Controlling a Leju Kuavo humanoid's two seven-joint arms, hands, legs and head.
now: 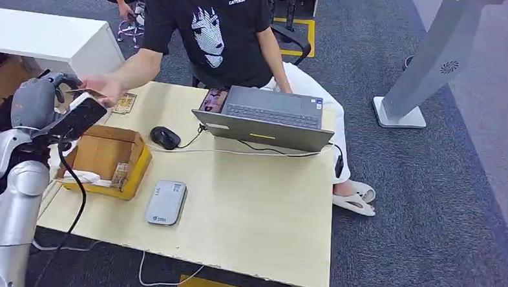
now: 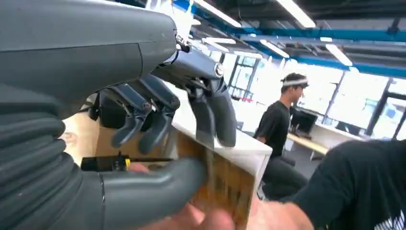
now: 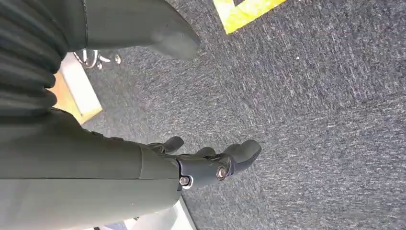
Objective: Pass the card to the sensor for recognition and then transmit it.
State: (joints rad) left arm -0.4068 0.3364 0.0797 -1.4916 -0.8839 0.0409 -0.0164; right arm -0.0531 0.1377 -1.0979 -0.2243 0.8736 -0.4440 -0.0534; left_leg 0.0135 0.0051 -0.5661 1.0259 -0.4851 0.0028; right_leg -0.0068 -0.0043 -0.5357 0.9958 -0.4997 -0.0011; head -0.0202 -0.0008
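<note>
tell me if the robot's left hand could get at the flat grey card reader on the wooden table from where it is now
Probably yes, but not freely. The flat grey card reader lies uncovered on the pale wooden table, past the open yellow-edged cardboard box. The left hand is busy: it holds a tan card that a person's hand also grips.

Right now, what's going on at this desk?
The robot's left hand holds a tan patterned card between thumb and fingers, raised beyond the open cardboard box. A person in a black T-shirt has a hand on the same card, so it looks like a handover. The grey flat card sensor lies untouched on the pale wooden table. The right hand hangs over carpet, holding nothing.
</note>
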